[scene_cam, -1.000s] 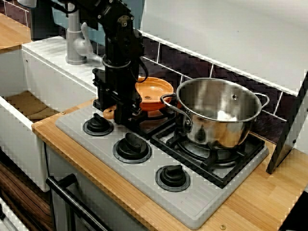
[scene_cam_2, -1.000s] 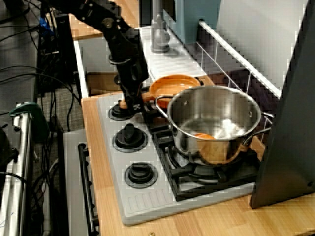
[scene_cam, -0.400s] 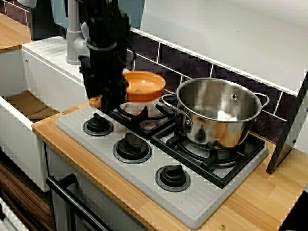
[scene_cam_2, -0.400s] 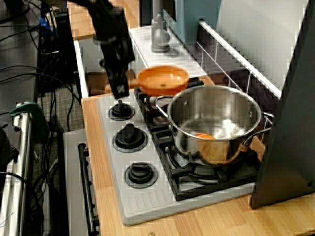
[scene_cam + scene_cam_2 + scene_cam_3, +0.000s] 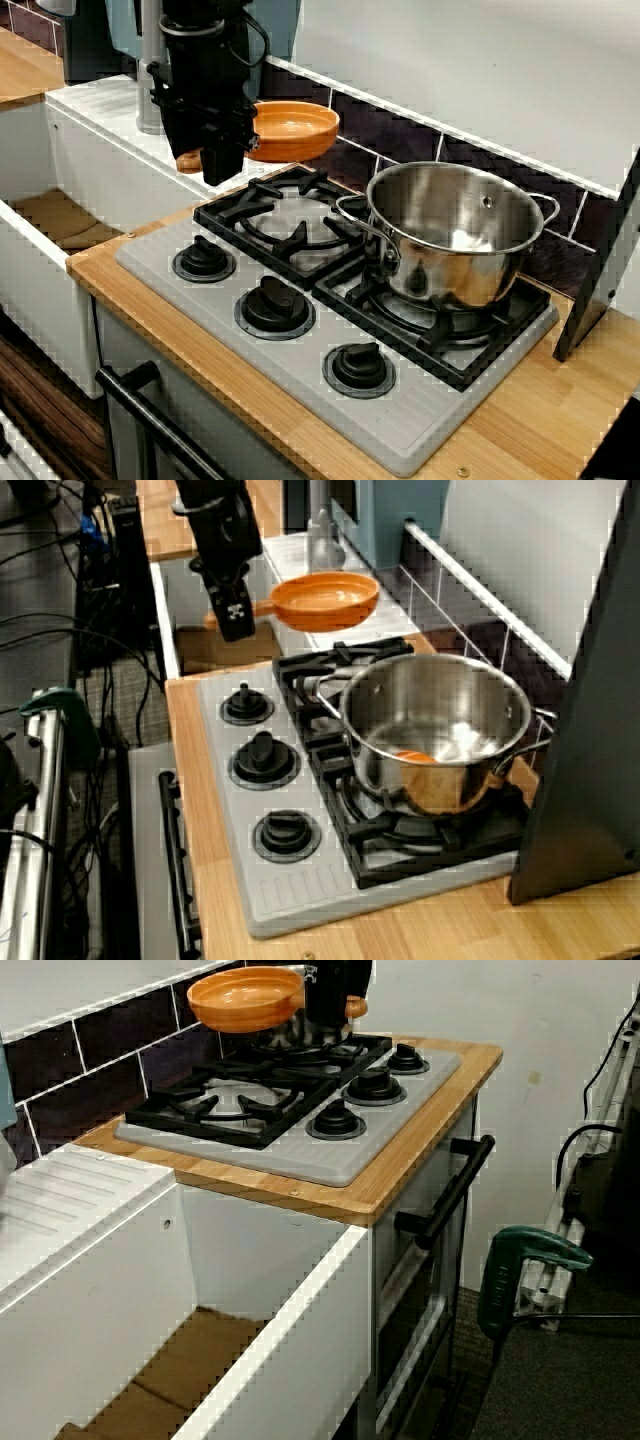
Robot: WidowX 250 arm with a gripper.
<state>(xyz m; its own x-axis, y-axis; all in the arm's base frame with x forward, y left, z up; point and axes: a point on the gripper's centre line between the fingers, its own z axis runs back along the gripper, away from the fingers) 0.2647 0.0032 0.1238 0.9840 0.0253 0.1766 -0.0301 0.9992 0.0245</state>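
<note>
Nearest me, three black knobs (image 5: 275, 305) line the front of the stove (image 5: 420, 440), and behind them a shiny pot (image 5: 455, 235) stands on one burner (image 5: 440, 335). Farthest back, my gripper (image 5: 208, 162) pinches the handle of the orange pan (image 5: 290, 130), which hangs in the air above the other burner (image 5: 285, 225).

The fingers (image 5: 214, 168) have lifted the orange pan (image 5: 292, 130) off the burner grate (image 5: 285, 215), which now lies below them.
</note>
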